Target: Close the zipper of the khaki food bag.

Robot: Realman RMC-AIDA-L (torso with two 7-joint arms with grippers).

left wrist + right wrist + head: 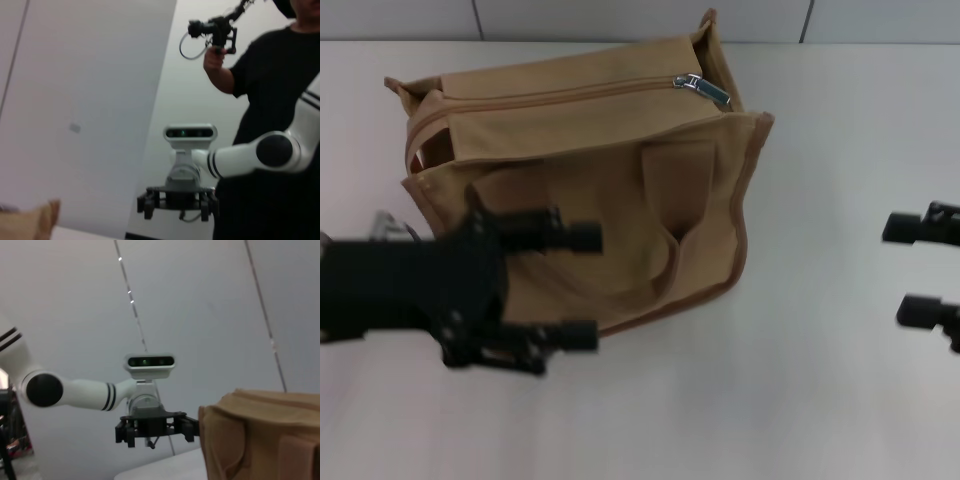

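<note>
Head view: khaki food bag (590,190) lies on desk (820,380), upper centre of frame. Zipper (550,96) runs along top; silver slider (702,88) at right end. Soft canvas, light, will slide; pinch pull tab, steady bag. Left claw (582,285) wide, lower left; right claw (912,270) wide, right edge.

I am working in what looks like a robotics lab or data-collection room. The plain white table (840,400) stands against bare pale wall panels (620,18) with dark seams. In the left wrist view a person in a black shirt (280,75) stands behind the robot, holding up a black handheld controller (215,32).
</note>
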